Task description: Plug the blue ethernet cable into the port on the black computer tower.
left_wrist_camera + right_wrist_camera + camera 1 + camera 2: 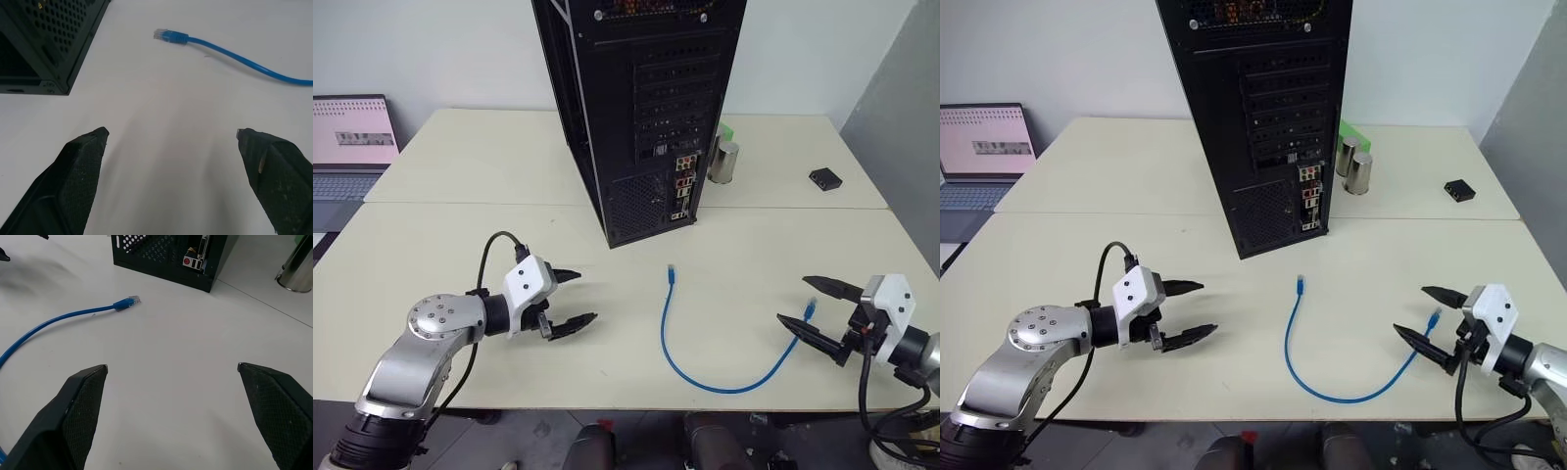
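The black computer tower (641,108) stands upright at the table's middle back, its rear panel with coloured connectors (683,186) facing me; I cannot single out the port. The blue ethernet cable (705,377) lies loose in a U on the table in front of the tower, one plug (673,268) near the tower, the other plug (811,310) by my right gripper (815,305). That gripper is open and empty, hovering at the table's right front. My left gripper (573,299) is open and empty at the left front, well left of the cable.
A grey laptop (350,147) sits open at the far left. A metal cylinder (722,162) stands right of the tower, a green object behind it. A small black box (824,178) lies at the back right. A seam runs across the table.
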`<action>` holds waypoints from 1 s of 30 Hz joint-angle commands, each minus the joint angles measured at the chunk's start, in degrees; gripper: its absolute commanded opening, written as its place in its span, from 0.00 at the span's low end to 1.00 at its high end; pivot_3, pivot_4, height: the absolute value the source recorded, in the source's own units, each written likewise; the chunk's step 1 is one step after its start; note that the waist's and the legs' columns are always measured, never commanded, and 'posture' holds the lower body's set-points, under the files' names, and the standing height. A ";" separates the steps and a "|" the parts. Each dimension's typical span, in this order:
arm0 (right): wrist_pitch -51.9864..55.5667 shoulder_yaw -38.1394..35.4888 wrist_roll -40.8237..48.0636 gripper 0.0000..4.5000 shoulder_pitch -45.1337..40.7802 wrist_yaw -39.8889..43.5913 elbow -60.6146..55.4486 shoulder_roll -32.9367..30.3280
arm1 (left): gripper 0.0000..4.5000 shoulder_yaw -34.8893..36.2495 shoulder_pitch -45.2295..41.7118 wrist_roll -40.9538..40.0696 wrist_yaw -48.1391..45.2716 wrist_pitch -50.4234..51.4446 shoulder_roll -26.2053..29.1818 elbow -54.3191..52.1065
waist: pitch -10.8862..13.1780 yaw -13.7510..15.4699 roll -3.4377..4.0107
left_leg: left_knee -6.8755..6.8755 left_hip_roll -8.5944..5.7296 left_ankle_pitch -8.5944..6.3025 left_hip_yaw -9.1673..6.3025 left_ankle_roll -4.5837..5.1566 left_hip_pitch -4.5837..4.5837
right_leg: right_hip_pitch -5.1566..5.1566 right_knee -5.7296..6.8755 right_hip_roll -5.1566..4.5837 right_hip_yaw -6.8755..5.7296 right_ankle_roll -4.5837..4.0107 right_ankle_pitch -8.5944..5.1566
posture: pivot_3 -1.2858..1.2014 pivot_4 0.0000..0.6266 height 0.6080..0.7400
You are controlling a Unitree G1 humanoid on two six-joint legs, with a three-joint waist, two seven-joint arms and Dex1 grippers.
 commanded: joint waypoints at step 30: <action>18.26 28.92 -11.80 1.00 -15.11 -22.85 -5.50 18.98 | 1.00 -2.91 -8.79 4.29 -5.30 -11.25 -0.38 10.68 | 0.00 -0.03 -0.02 | 0.02 -0.01 0.01 -0.04 -0.01 -0.04 | -0.08 0.04 0.00 -0.05 -0.10 0.05 | 0.52 0.24 1.00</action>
